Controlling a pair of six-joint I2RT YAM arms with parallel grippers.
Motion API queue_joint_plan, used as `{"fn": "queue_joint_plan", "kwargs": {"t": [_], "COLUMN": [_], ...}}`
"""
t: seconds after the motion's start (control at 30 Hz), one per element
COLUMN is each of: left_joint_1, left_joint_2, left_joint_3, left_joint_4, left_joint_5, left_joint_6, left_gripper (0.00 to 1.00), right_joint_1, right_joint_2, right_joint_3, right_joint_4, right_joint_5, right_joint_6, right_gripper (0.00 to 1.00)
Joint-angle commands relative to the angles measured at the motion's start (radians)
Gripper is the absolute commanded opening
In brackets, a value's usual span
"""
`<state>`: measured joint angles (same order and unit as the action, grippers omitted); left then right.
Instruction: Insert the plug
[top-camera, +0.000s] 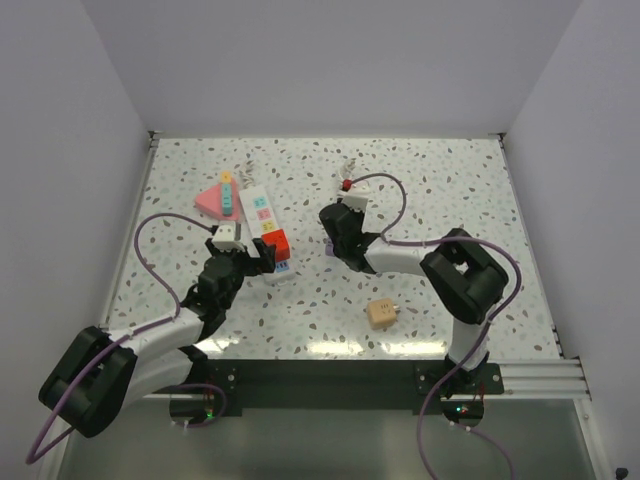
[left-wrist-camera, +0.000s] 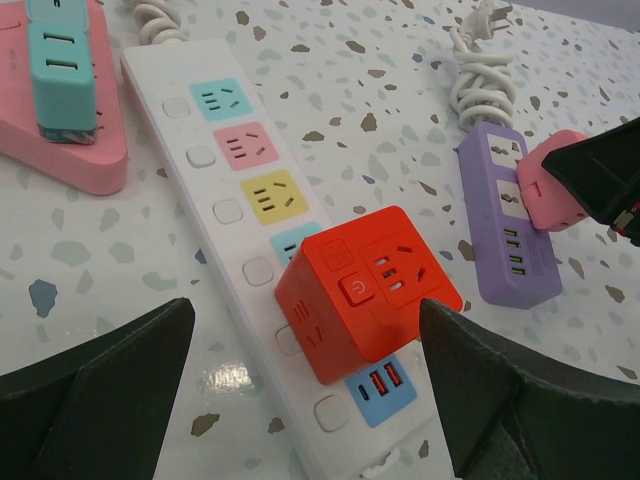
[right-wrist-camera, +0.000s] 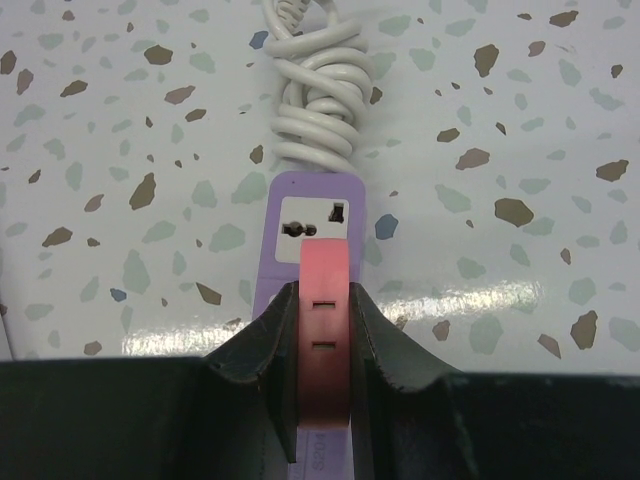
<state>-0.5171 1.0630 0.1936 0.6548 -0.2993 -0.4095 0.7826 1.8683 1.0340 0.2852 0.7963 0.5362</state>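
Note:
A red cube adapter (left-wrist-camera: 365, 290) sits on the long white power strip (left-wrist-camera: 215, 180), near its USB end, slightly tilted. My left gripper (left-wrist-camera: 310, 400) is open; its fingers stand on either side of the red cube (top-camera: 276, 245) without touching it. My right gripper (right-wrist-camera: 325, 340) is shut on a pink plug (right-wrist-camera: 325, 320) and holds it on top of the purple power strip (right-wrist-camera: 315, 215), just in front of that strip's cord-end socket. The pink plug also shows in the left wrist view (left-wrist-camera: 555, 180), on the purple strip (left-wrist-camera: 505, 250).
A pink triangular block (top-camera: 212, 199) with a teal piece on it lies left of the white strip (top-camera: 260, 210). The purple strip's coiled white cord (right-wrist-camera: 315, 110) lies beyond it. A tan cube (top-camera: 380, 313) sits at front right. White walls enclose the table.

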Motion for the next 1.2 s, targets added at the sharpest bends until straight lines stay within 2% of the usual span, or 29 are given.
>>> {"fn": "queue_joint_plan", "kwargs": {"t": [0.0, 0.3, 1.17], "left_joint_1": [0.006, 0.006, 0.006], "left_joint_2": [0.005, 0.005, -0.006], "left_joint_3": [0.017, 0.017, 0.007], "left_joint_4": [0.037, 0.034, 0.039], "left_joint_5": [-0.003, -0.001, 0.008], "left_joint_6": [-0.008, -0.008, -0.011], "left_gripper": [1.0, 1.0, 1.0], "right_joint_1": [-0.002, 0.021, 0.067], "right_joint_2": [0.054, 0.134, 0.21], "right_joint_3": [0.017, 0.107, 0.153], "right_joint_4": [-0.081, -0.187, -0.317], "right_joint_5": [0.003, 0.038, 0.089], "right_joint_6": [0.001, 0.018, 0.015], "right_gripper": [0.0, 0.0, 0.0]}}
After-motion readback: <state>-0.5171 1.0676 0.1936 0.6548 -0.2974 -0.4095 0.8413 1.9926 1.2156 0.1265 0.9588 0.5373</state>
